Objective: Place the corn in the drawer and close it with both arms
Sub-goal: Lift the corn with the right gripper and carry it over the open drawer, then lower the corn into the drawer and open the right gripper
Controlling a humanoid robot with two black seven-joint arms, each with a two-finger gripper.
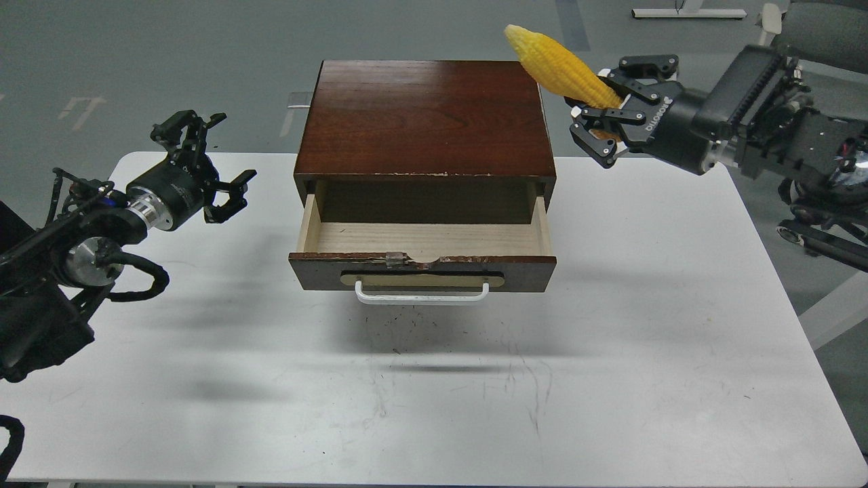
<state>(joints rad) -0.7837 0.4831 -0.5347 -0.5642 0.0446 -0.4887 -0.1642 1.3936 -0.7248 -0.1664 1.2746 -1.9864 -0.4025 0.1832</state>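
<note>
Right of the open drawer [422, 261], the right gripper [603, 115] clenches yellow, tapered corn [559, 68]; the left gripper [203, 166] hangs spread, empty.

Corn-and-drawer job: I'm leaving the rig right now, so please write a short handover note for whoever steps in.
Right gripper: shut on the corn, held in the air beside the cabinet's right rear corner, tip pointing up and left.
Left gripper: open, holding nothing, above the table left of the cabinet.
Drawer: pulled open, nothing inside.
Done: corn picked up, drawer open.
Left: lower the corn into the drawer, release, push the drawer shut with both arms.
</note>
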